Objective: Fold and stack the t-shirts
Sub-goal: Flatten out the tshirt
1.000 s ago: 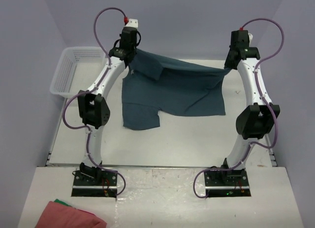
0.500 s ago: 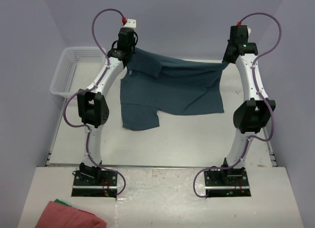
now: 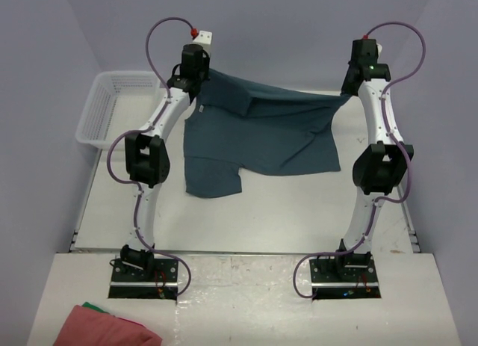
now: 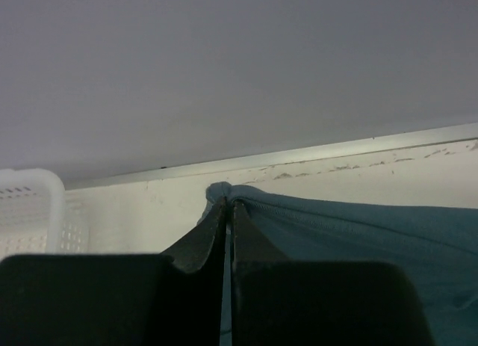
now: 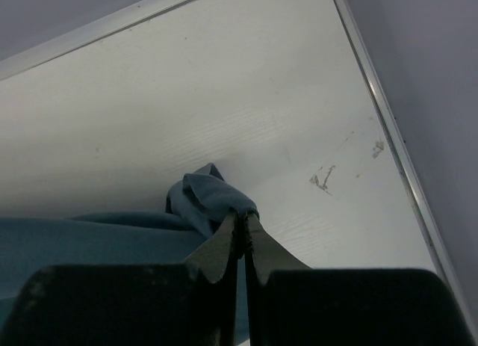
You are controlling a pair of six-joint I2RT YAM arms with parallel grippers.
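A dark teal t-shirt (image 3: 261,140) hangs between my two grippers at the far side of the table, its lower part resting on the white tabletop. My left gripper (image 3: 200,88) is shut on the shirt's far left corner; the pinched cloth (image 4: 224,194) shows at its fingertips (image 4: 228,205). My right gripper (image 3: 348,93) is shut on the far right corner, with a bunched fold of cloth (image 5: 209,196) at its fingertips (image 5: 242,217). The top edge of the shirt is stretched between them above the table.
A white mesh basket (image 3: 104,107) stands at the far left, also in the left wrist view (image 4: 30,211). A folded red shirt (image 3: 104,327) lies on the near shelf at bottom left. The table's metal edge (image 5: 388,122) runs along the right.
Both grippers have come down a little and moved slightly toward the far wall, lowering the shirt's top edge and stretching it. Both stay shut on it.
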